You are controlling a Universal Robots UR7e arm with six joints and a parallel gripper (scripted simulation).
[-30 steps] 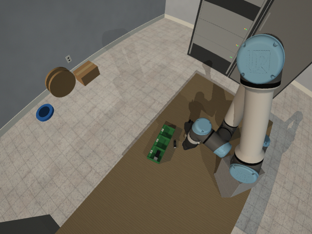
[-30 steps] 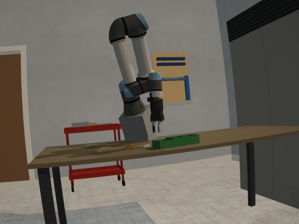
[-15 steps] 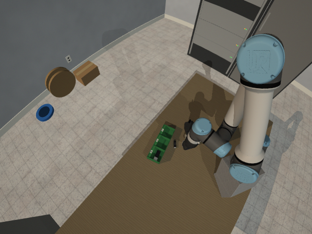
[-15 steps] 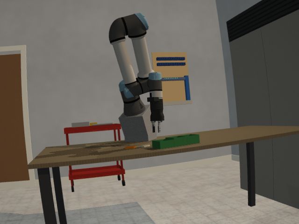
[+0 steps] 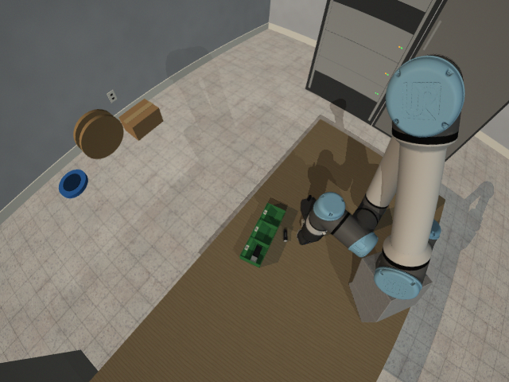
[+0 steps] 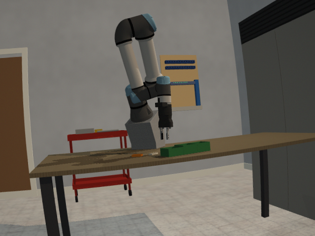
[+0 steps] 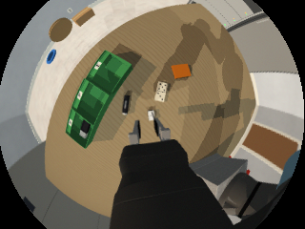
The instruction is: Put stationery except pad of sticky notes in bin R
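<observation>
The two-finger black gripper [image 5: 306, 237] [image 6: 164, 138] [image 7: 147, 124] stands part spread, empty. Just beyond lies a small whitish piece [image 7: 151, 114], identity unclear. Farther left, the slim black stick [image 5: 285, 235] [image 7: 126, 104], probably stationery, lies beside the green bins [image 5: 270, 242] [image 6: 188, 149] [image 7: 102, 115]; likely light, stiff, best pinched mid-length across its sides.

We see the green bins [image 6: 185, 149] standing in a row along the desk's [image 6: 229, 142] near edge. Left of them lie a small whitish thing [image 6: 153, 154] and, closer to the desk's near left corner, a flat orange thing [image 6: 137, 155]. Above the desk, behind the bins, the jaws [image 6: 164, 133] hang pointing down, parted.
</observation>
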